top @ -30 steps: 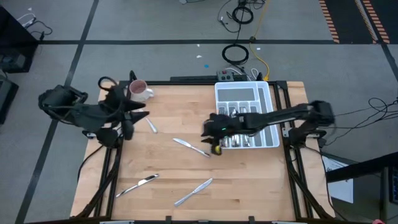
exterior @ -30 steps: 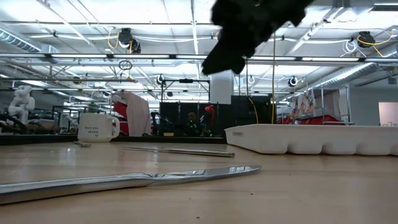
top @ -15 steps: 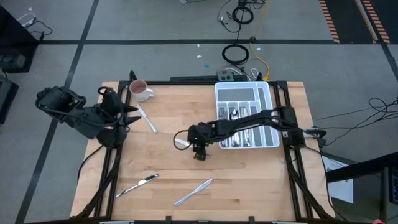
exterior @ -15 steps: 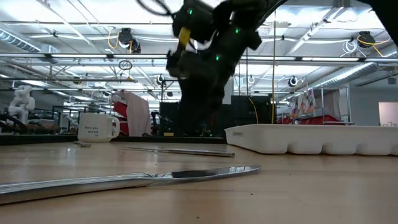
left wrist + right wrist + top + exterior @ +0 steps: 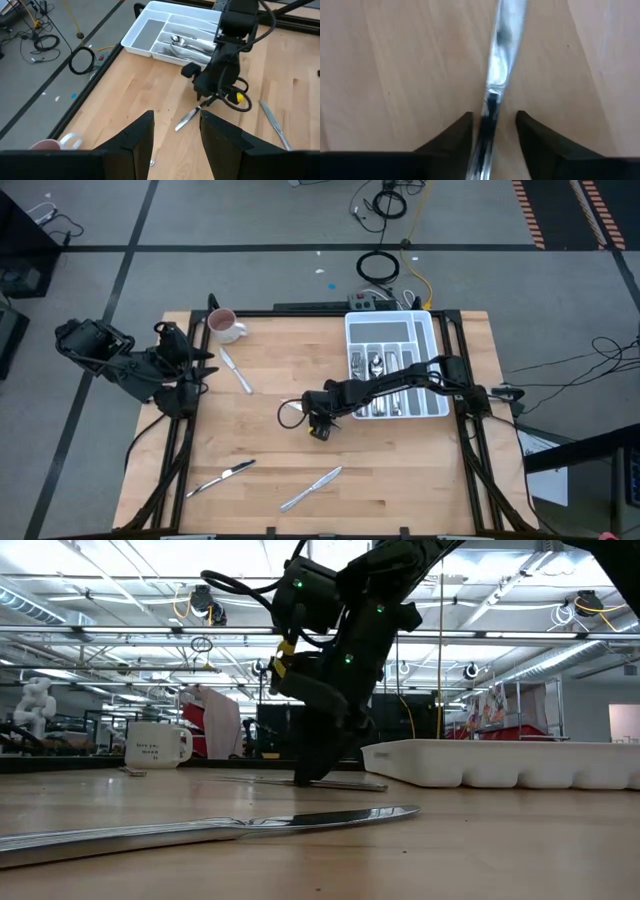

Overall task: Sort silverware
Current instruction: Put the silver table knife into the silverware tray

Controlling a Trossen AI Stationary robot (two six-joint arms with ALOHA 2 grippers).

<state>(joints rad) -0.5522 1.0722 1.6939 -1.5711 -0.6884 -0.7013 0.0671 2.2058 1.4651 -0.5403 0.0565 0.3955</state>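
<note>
The right gripper [image 5: 490, 131] is down at the middle of the wooden table [image 5: 400, 470], its fingers open on both sides of a table knife [image 5: 496, 75] (not closed on it). Other silverware [image 5: 385, 365] lies in the white tray [image 5: 390, 328]. The left gripper [image 5: 176, 131] waits near the mug [image 5: 222, 325], fingers apart.

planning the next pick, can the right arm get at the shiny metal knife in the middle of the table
Probably yes: the right gripper is down over the shiny metal knife, open fingers straddling its handle, nothing in between.
</note>
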